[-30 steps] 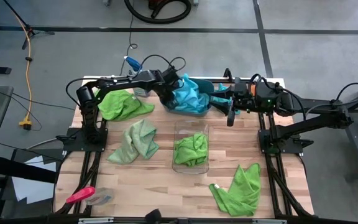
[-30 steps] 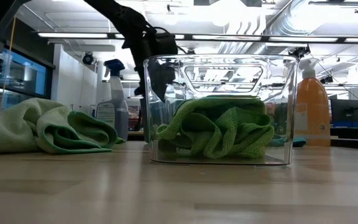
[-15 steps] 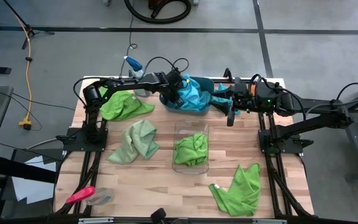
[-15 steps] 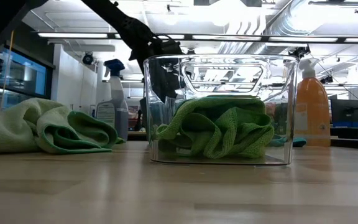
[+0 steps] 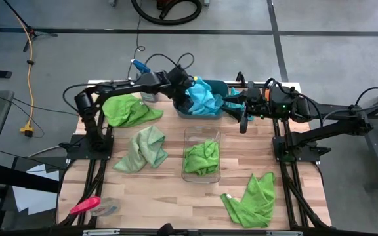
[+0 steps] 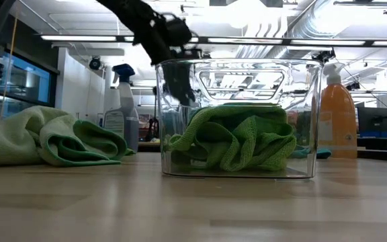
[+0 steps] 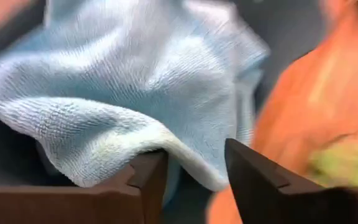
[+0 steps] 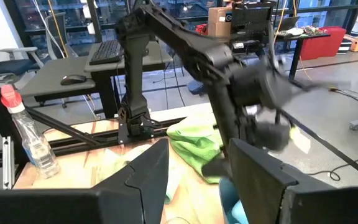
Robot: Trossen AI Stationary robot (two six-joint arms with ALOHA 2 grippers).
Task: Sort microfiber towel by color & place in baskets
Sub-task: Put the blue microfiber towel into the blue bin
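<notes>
Turquoise towel (image 5: pixel 202 98) heaped in the blue tub (image 5: pixel 223 88) at the table's twelve o'clock edge, left gripper (image 5: pixel 188 92) over it.
Its jaws are spread, cloth lying between them. The right gripper (image 5: pixel 242 115), at the tub's three o'clock, hangs with jaws spread and empty. A green towel (image 5: pixel 202 157) fills the clear bin (image 5: pixel 202 134) at centre.

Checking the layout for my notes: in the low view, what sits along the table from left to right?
Pale and bright green towels → blue-capped spray bottle → clear bin holding a green towel → orange spray bottle.
</notes>
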